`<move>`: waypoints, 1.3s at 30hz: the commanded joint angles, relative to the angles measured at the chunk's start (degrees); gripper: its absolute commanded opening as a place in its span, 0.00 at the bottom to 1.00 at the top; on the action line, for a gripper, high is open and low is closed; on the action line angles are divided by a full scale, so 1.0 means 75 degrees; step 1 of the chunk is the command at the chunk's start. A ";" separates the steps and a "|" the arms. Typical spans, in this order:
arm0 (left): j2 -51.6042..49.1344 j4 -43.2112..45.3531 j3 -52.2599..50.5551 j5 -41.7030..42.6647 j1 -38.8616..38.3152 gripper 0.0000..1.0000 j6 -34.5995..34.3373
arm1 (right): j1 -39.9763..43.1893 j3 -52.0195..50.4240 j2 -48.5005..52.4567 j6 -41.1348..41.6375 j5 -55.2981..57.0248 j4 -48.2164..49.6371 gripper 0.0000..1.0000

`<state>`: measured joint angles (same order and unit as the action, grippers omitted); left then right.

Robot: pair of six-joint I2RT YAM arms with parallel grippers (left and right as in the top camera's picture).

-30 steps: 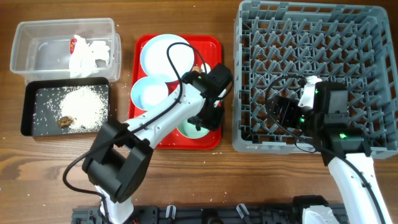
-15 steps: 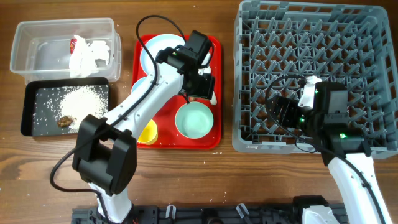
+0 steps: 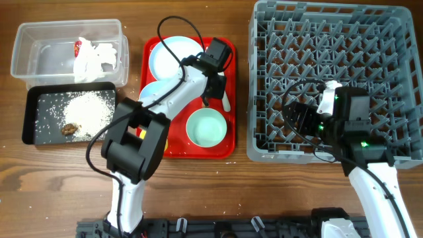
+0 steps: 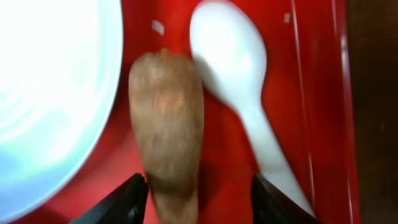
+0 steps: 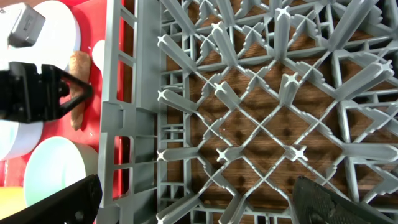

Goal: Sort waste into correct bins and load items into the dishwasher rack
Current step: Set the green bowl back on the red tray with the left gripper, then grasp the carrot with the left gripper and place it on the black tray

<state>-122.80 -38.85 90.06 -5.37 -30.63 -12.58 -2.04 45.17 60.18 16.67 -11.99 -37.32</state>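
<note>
Toward the front edge of the counter, saw a mint bowl [image 3: 206,127] on the front right part of the red tray [image 3: 198,152]. Found the right gripper [image 5: 199,202] spread fully wide over the front left part of the rack [image 3: 330,8], gripping nothing. Toward the left edge, noted the black tray [image 3: 26,119] holding rice [image 3: 86,106] and a dark lump [image 3: 69,129]. Farther back on the red tray, found the left gripper [image 4: 200,194] partly open, fingers astride the near end of the root [image 4: 166,118] without clamping it, with a clear gap on the spoon side. Saw the spoon [image 4: 239,81] just beside the root, toward the red tray's right edge, and a blue bowl [image 3: 153,98] and plate [image 3: 170,56] on the root's other side. At the back left corner, noted the tub [image 3: 39,56] containing napkins [image 3: 96,59] and a wrapper [image 3: 81,45].
</note>
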 commanded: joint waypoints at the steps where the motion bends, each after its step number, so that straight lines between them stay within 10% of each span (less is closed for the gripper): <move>1: -0.0379 0.0248 0.0079 -0.0245 0.0023 0.54 0.0017 | 0.0006 0.0175 0.0050 -0.0003 -0.0009 -0.0006 1.00; 4: -0.0525 0.0271 0.0079 -0.0245 0.0041 0.49 0.0017 | 0.0006 0.0175 0.0050 0.0000 0.0006 -0.0006 1.00; 9: -0.0542 0.0219 0.0079 -0.0245 0.0058 0.05 0.0017 | 0.0006 0.0175 0.0050 -0.0003 0.0015 -0.0006 1.00; 21: 0.1746 -0.1396 0.1198 -0.0286 0.0423 0.04 -0.0198 | 0.0006 0.0175 0.0050 -0.0003 0.0015 -0.0006 1.00; 31: 0.3579 -0.4092 0.1139 -0.1151 0.4039 0.04 -0.3077 | 0.0006 0.0175 0.0050 0.0000 0.0015 0.0000 1.00; 39: 0.3471 -0.2908 -0.0947 -0.1148 0.6633 0.04 -0.6199 | 0.0006 0.0175 0.0050 0.0003 0.0012 0.0000 1.00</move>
<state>-96.03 -64.69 90.02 -13.21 14.92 -46.33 -2.04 45.17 60.18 16.67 -11.97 -37.30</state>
